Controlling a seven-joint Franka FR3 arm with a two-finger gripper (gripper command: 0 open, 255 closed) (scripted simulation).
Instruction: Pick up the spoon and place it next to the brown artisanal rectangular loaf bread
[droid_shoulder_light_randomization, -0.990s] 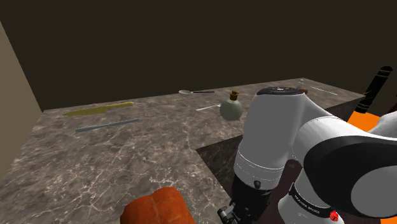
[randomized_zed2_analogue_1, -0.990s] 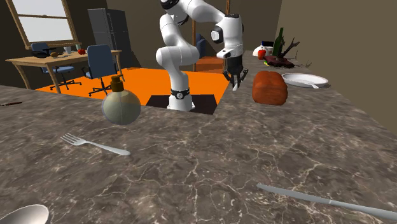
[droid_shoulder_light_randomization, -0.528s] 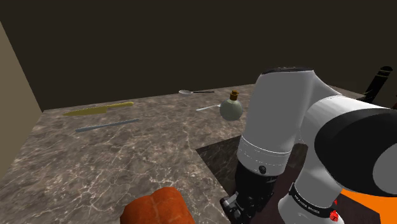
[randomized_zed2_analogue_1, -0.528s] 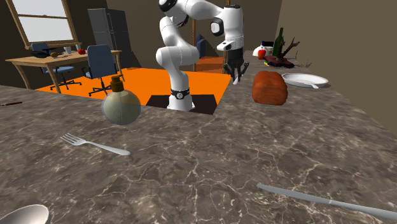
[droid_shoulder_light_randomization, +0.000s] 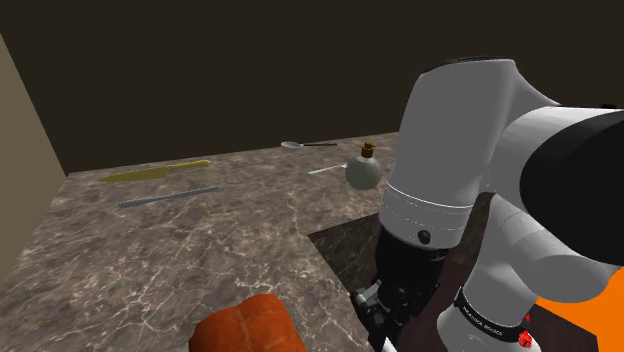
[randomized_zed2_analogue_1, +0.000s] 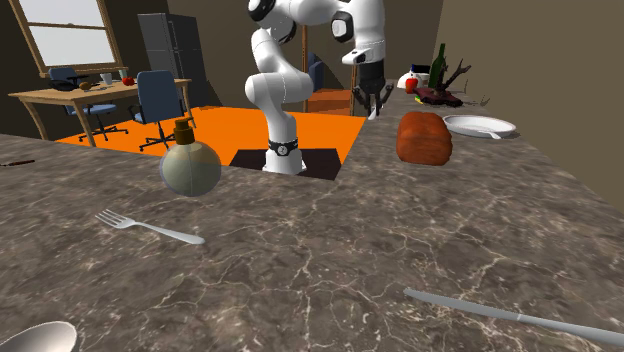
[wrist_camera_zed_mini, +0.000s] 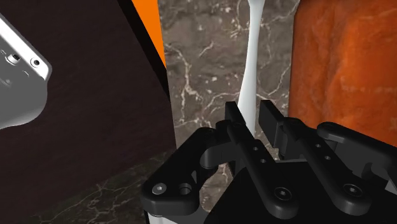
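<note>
**Wrist view.** The black claw (wrist_camera_zed_mini: 252, 118) has its 2 fingers (wrist_camera_zed_mini: 236, 124) drawn close together, pinching a slender white utensil (wrist_camera_zed_mini: 250, 63); the utensil runs straight out from between them over the marbled surface (wrist_camera_zed_mini: 203, 70); whether it is a spoon cannot be told. The orange-brown bread (wrist_camera_zed_mini: 343, 57) lies just beside the utensil on 1 side; on the other side are the dark top of the stand (wrist_camera_zed_mini: 83, 83) and a strip of orange floor (wrist_camera_zed_mini: 147, 25).

**Second exterior view.** The white arm (randomized_zed2_analogue_1: 285, 60) rises from the stand; the claw hangs clear above the surface, near the bread and to that view's left of it. A white plate (randomized_zed2_analogue_1: 500, 129) lies beyond the bread, to the view's right. Close to the camera are a round stoppered bottle (randomized_zed2_analogue_1: 190, 165), a fork (randomized_zed2_analogue_1: 150, 228) and a knife (randomized_zed2_analogue_1: 515, 318). In the lower left corner is the grey bowl of 1 spoon (randomized_zed2_analogue_1: 35, 338), lying on the surface, well apart from both bread and claw.

**Shoulder view.** The same spoon lies at the far edge of the surface, its dark handle pointing to the view's right; the fork and bottle lie just nearer the stand. The knife and an olive-yellow elongated thing (droid_shoulder_light_randomization: 155, 172) lie toward the view's left. The bread is at the bottom edge, close to the arm.
</note>
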